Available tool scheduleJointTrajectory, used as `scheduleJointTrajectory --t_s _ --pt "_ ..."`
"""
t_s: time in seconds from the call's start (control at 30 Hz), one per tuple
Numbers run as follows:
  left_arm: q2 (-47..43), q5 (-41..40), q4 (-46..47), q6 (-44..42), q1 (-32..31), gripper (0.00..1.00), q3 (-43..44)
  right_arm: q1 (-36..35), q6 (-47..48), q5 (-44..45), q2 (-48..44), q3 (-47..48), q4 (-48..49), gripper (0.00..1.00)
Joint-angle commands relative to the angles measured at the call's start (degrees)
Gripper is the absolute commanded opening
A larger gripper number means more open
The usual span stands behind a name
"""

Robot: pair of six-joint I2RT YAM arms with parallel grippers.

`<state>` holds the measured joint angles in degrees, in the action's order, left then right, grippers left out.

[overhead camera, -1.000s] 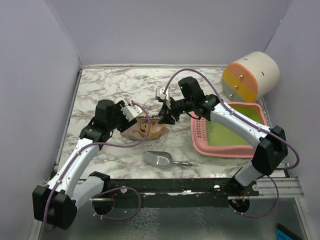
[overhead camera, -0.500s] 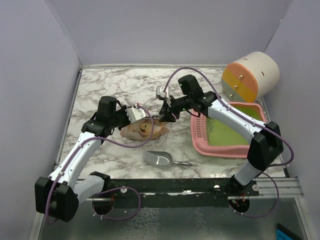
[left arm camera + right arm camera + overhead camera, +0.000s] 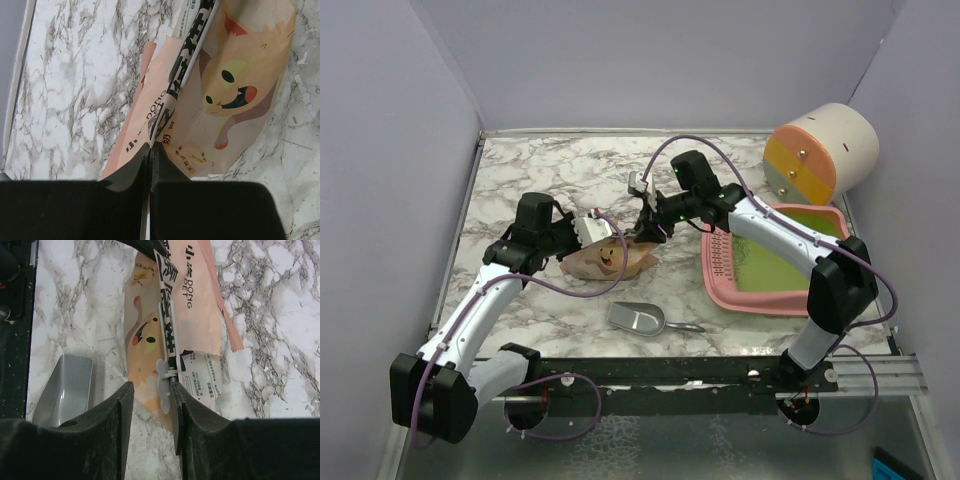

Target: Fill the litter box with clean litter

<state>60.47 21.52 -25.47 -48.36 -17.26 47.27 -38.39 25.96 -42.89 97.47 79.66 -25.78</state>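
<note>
L gripper (image 3: 150, 146): jaws pressed shut, w/ a fold of the tan cat-print bag (image 3: 235, 75) pinched in the seam btwn them. R gripper (image 3: 152, 387): jaws part open, straddling the bag's printed seal strip. A small white slider (image 3: 164, 382) sits in the gap, close to one finger w/ clear space on the other side, so we read it as not clamped yet.

Step in hand, as we judge it: opening the bag. To do it well we'd centre the R jaws on the slider and close firmly. Then we'd pull along the strip, away from the L grip, while L anchors the bag. The pull should run in line w/ the strip, not upward, or the bag may lift and spill.

The litter box (image 3: 719, 262) sits on the table's right side, apart from the bag; the R forearm crosses over it in the top view. The metal scoop (image 3: 638, 318) lies near the bag, toward the arm bases.

Hard to make out:
- We see no clean litter granules anywhere; we assume they're inside the bag.
- Whether the box's green is bare plastic or fill, the top view is too coarse to say.
- How much of the bag L really holds is hidden by its own fingers.
- Whether the white piece is a true slider or just a clip, we can't tell.
</note>
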Motion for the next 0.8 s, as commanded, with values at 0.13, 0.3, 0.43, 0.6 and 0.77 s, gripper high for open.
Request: scheduleJointTrajectory --t_s 0.13,0.3,0.43,0.6,0.77 --pt "0.2 4.6 0.4 2.2 -0.4 0.00 2.1 0.0 -3.4 3.9 1.1 -0.2 5.4 0.32" --pt "0.1 4.6 1.0 2.6 -0.3 0.00 2.3 -0.1 -3.8 5.3 1.3 -0.7 6.2 0.34" --pt "0.1 5.1 1.3 3.2 -0.3 0.00 2.3 -0.1 -4.1 6.3 1.9 -1.0 6.7 0.35" --pt "-0.3 5.2 1.5 3.2 -0.3 0.00 2.0 -0.1 -4.3 7.7 2.8 -1.2 7.6 0.34" --pt "-1.1 5.8 2.3 3.5 -0.3 0.00 1.5 -0.1 -4.3 8.1 3.9 -1.1 8.1 0.28"
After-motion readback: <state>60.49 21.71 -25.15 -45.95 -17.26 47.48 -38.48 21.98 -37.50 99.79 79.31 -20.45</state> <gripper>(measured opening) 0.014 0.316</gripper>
